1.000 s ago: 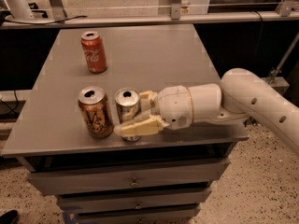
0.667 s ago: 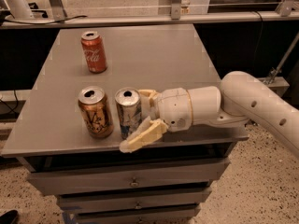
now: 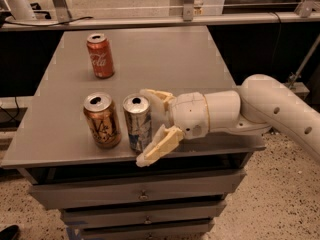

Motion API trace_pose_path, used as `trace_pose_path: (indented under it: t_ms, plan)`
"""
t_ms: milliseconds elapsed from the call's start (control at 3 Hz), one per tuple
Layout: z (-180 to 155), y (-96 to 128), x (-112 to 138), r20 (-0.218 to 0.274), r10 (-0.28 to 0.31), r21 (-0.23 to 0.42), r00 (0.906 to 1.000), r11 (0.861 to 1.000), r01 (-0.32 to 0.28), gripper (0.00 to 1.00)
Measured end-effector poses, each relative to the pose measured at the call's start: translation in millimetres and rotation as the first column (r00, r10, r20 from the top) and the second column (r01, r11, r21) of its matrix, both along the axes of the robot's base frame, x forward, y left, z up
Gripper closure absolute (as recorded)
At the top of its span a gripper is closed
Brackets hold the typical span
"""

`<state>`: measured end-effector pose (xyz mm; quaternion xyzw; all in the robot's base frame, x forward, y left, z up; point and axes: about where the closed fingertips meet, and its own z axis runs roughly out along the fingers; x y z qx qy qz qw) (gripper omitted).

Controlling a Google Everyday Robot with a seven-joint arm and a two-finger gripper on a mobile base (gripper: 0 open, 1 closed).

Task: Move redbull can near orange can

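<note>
The redbull can (image 3: 137,122), slim and silver with blue patches, stands upright near the table's front edge. The orange can (image 3: 102,119), copper with black scribbles, stands upright just to its left, a small gap between them. My gripper (image 3: 149,128) is right of the redbull can with its fingers spread wide. One finger (image 3: 156,97) reaches behind the can. The other finger (image 3: 158,145) points out over the table's front edge. Neither finger grips the can.
A red Coca-Cola can (image 3: 100,55) stands at the back left of the grey table (image 3: 165,59). The table sits on a drawer cabinet (image 3: 145,196). A rail (image 3: 160,19) runs behind the table. My white arm (image 3: 270,109) comes in from the right.
The gripper has opened and let go of the redbull can. The near finger swung away from the can toward the table's front edge. The cans stayed in place.
</note>
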<state>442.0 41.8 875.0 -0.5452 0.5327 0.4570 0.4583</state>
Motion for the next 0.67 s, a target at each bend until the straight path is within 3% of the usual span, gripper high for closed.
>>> trace_pose_path:
  t_ms: [333,667]
  plan:
    - [13.2,-27.6,22.4,0.026,-0.021,-0.01,0.9994,1.0,0.021,0.0]
    - [36.7,-72.1,55.4,0.058,-0.041,-0.023,0.9975,0.999,0.043,0.0]
